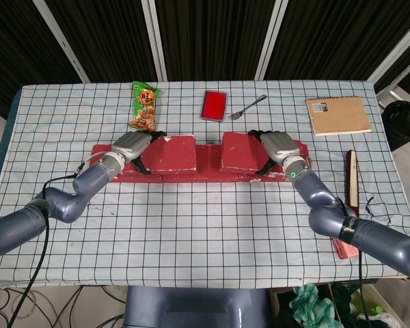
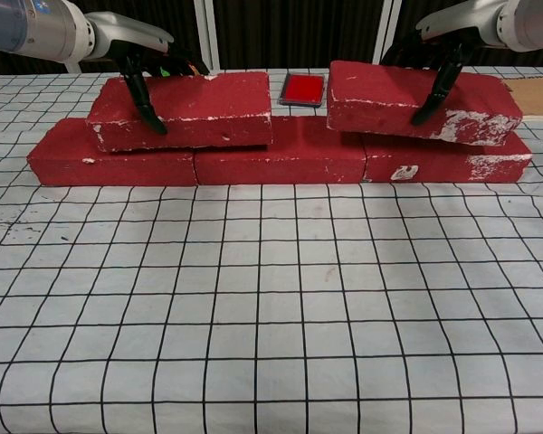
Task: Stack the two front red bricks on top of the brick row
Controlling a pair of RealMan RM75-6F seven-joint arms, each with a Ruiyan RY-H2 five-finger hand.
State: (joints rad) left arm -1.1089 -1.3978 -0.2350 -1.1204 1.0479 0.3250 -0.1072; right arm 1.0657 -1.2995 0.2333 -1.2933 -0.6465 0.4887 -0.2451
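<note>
A row of three red bricks (image 2: 281, 161) (image 1: 208, 167) lies across the table. My left hand (image 1: 131, 145) (image 2: 145, 68) grips a red brick (image 2: 185, 110) (image 1: 171, 152) that sits on the left part of the row. My right hand (image 1: 279, 145) (image 2: 439, 59) grips a second red brick (image 2: 416, 101) (image 1: 240, 150) over the right part of the row, tilted, its left end raised. A gap shows between the two upper bricks.
Behind the row lie a snack bag (image 1: 145, 106), a small red tray (image 1: 214, 105) (image 2: 303, 89) and a fork (image 1: 248, 107). A brown notebook (image 1: 338, 115) sits at the far right, a dark red stick (image 1: 352, 188) near the right edge.
</note>
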